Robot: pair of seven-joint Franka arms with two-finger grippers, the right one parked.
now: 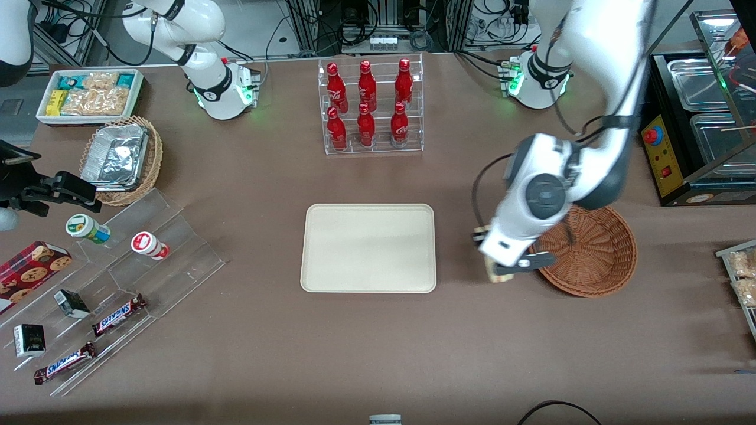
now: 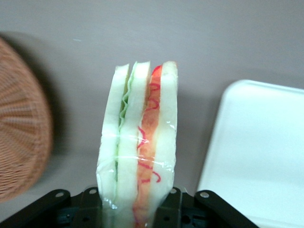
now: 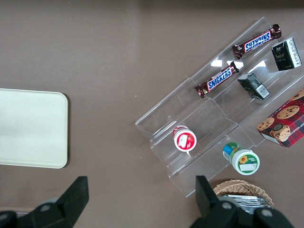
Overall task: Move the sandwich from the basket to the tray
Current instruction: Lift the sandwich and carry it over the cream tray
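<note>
My gripper point(image 1: 501, 273) hangs above the bare table between the basket point(image 1: 596, 260) and the tray point(image 1: 369, 248), shut on the sandwich point(image 1: 494, 274). From the wrist the sandwich point(image 2: 140, 152) stands upright between the black fingers point(image 2: 173, 206): pale bread wrapped in clear film, with green filling on one side and red-orange filling on the other. The reddish-brown wicker basket point(image 2: 21, 137) lies to one side of it and the cream tray point(image 2: 256, 152) to the other. The tray holds nothing.
A clear rack of red bottles point(image 1: 369, 106) stands farther from the front camera than the tray. Toward the parked arm's end are a clear stepped stand point(image 1: 118, 277) with snacks, a tan basket of foil containers point(image 1: 121, 159) and a white snack bin point(image 1: 88, 94). A black appliance point(image 1: 703, 124) stands near the basket.
</note>
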